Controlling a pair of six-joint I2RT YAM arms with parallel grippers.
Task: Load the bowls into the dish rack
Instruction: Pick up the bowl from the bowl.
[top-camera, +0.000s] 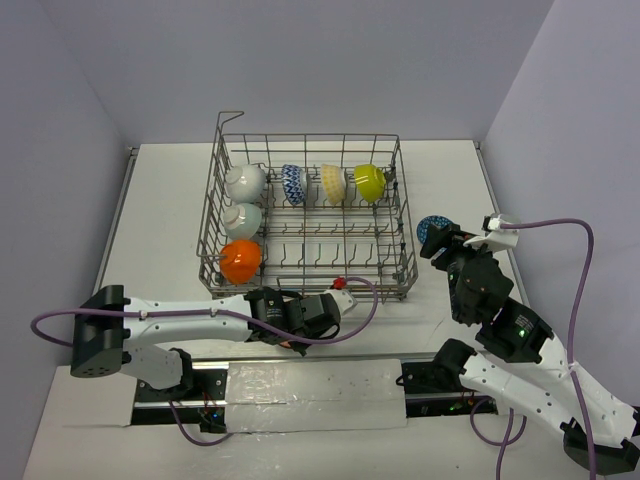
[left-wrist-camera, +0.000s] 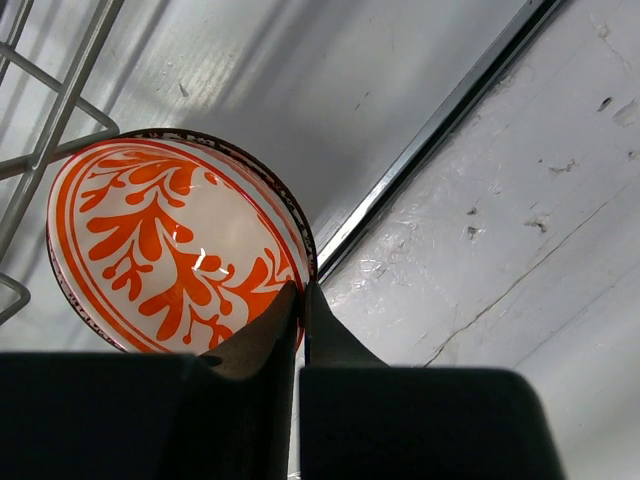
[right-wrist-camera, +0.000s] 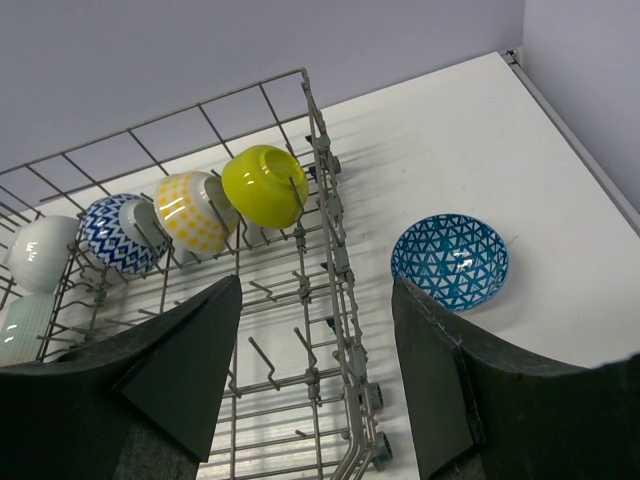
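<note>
1. Dish rack (top-camera: 406, 215) sits mid-table with six bowls racked. Far row: white bowl (top-camera: 245, 181), blue-white bowl (top-camera: 292, 184), pale yellow bowl (top-camera: 333, 183), lime bowl (top-camera: 369, 182). Left side: second white bowl (top-camera: 243, 219), orange bowl (top-camera: 241, 260). The middle and near-right tines are free.
2. Right gripper (right-wrist-camera: 315, 285): jaws wide apart, nothing in them. It hovers near the dark-blue bowl (right-wrist-camera: 450, 260), which stands upright on the table (right-wrist-camera: 520, 150) just right of the rack.
3. Left gripper (left-wrist-camera: 302, 288): jaws pinched together on the rim of the red-white bowl (left-wrist-camera: 170, 240). That bowl is just outside the rack's near edge, about midway along it. Can't tell if it's off the table.
4. Step in hand, as I read it: grasp made on the red-white bowl, loading not yet done.
5. Next move calls for a lift over the near wall, tipping the bowl on edge and lowering it between free tines. Go slow, since it's only a thin rim pinch.
</note>
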